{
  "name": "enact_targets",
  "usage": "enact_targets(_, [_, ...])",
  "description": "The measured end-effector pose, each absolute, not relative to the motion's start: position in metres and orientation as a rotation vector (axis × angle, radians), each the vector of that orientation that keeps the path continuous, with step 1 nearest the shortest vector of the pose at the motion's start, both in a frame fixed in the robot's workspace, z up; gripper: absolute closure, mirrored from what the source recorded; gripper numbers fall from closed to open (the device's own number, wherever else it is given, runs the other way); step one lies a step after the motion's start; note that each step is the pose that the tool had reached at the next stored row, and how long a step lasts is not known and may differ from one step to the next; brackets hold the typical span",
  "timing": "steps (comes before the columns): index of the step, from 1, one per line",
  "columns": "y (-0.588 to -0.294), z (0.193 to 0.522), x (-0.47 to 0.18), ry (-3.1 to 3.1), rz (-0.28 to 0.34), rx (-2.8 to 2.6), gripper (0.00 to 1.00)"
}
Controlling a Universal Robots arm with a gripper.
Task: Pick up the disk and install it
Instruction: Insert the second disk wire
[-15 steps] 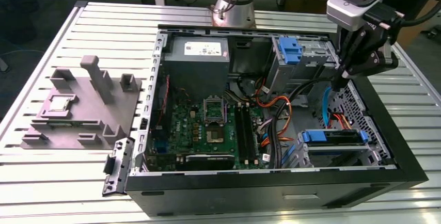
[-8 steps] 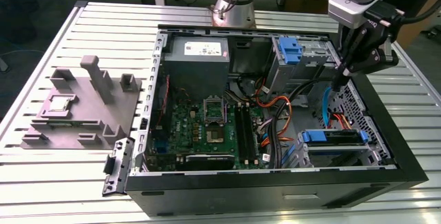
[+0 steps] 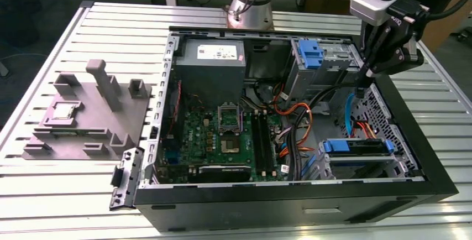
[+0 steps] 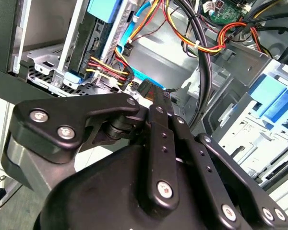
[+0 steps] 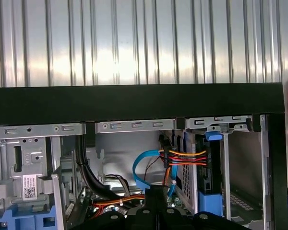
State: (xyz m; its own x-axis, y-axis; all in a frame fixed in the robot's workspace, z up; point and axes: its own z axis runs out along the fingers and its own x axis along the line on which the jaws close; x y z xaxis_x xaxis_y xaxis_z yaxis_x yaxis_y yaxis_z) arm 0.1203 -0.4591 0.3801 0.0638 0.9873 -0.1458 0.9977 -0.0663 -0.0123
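The disk (image 3: 356,147), blue-framed, sat in the lower drive bay of the open computer case (image 3: 295,198), near the exterior view's right, its label hidden; in the first wrist view it stood edge-on (image 5: 207,187) with coloured cables (image 5: 185,158) plugged beside it. The pincer (image 3: 361,88) hung above the case interior, apart from the disk, holding nothing visible; its fingers were together. A grey fixture (image 3: 88,113) rested on the slatted tabletop (image 3: 66,190).
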Motion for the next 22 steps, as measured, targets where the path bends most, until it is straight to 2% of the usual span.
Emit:
enact_targets(12, [-0.4589, 0.3801, 0.1203, 2.082, -0.176, 2.223, 0.89])
enact_targets(13, [-0.4589, 0.3801, 0.1203, 2.082, -0.176, 2.223, 0.83])
enact_targets(15, [-0.4589, 0.3801, 0.1203, 2.082, -0.176, 2.223, 0.83])
enact_targets(16, [-0.4584, 0.3801, 0.1203, 2.081, -0.177, 2.222, 0.76])
enact_targets(18, [-0.4567, 0.38, 0.1204, 2.078, -0.183, 2.219, 0.75])
enact_targets(19, [-0.4553, 0.3798, 0.1205, 2.073, -0.192, 2.213, 0.69])
enact_targets(21, [-0.452, 0.3794, 0.1206, 2.057, -0.221, 2.197, 0.69])
enact_targets(22, [-0.4506, 0.3789, 0.1207, 2.05, -0.233, 2.19, 0.63])
